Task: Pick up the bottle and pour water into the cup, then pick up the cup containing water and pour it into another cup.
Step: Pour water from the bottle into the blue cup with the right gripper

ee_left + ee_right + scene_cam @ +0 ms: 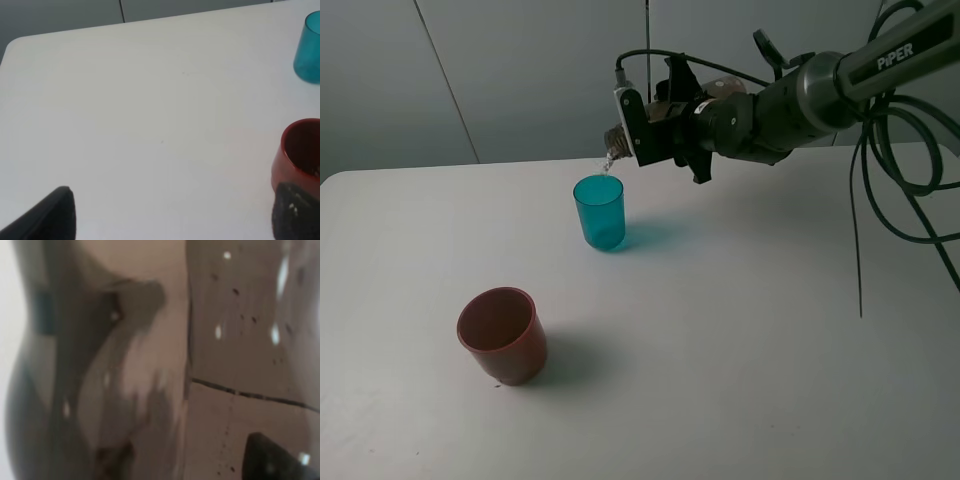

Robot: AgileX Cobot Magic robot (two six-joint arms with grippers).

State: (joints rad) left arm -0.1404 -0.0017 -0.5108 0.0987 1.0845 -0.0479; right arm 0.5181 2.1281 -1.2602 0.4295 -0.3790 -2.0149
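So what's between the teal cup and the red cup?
Nothing; the table between teal cup and red cup is bare, seen in the exterior high view.

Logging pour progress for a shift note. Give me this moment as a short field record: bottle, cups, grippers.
bottle: tilted, neck over teal cup, water trickling out
teal cup: upright on table, below the neck
red-brown cup: upright, apart, front left in the high view
right gripper: jaws shut on bottle
left gripper: jaws open, empty, near red-brown cup
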